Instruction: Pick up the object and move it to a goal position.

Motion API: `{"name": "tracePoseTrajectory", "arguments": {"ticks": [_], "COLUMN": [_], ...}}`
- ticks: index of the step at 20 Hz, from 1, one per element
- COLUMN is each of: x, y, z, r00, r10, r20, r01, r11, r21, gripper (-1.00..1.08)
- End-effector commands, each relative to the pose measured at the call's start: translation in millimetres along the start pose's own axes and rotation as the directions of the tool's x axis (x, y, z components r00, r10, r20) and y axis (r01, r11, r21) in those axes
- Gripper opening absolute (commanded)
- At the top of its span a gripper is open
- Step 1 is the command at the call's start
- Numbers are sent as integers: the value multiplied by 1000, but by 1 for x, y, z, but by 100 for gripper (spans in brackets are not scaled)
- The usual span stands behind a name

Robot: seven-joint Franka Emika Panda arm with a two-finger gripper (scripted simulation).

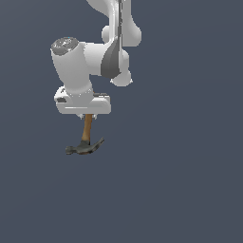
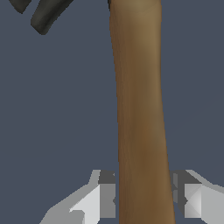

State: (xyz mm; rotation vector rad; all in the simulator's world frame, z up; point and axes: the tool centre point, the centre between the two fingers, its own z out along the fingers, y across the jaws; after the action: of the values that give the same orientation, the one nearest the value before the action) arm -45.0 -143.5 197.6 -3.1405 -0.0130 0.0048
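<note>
The object is a claw hammer [image 1: 86, 140] with an orange-brown wooden handle and a dark grey head. In the exterior view it hangs head-down below my gripper [image 1: 88, 115], which is shut on the upper part of the handle. The head with its curved claw points toward the exterior view's right. In the wrist view the handle [image 2: 139, 109] runs between my two fingers [image 2: 107, 197], pressed on both sides, and a piece of the dark head [image 2: 46, 15] shows at the frame edge. No goal marker shows.
A plain dark blue-grey surface fills the background in both views. The white arm links [image 1: 114, 42] rise above the gripper toward the frame's upper edge.
</note>
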Motion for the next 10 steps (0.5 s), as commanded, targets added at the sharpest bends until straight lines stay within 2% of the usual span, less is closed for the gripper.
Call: {"name": "tracePoseTrajectory", "arguments": {"ticks": [1, 10], "x": [-11, -53], "y": [8, 35], "z": [-28, -120], "r00": [1000, 1000], "r10": [0, -1], "r20": [-4, -4], "r01": [0, 1], "r11": [1000, 1000], "r21": [-1, 1], "gripper": [-100, -100]}}
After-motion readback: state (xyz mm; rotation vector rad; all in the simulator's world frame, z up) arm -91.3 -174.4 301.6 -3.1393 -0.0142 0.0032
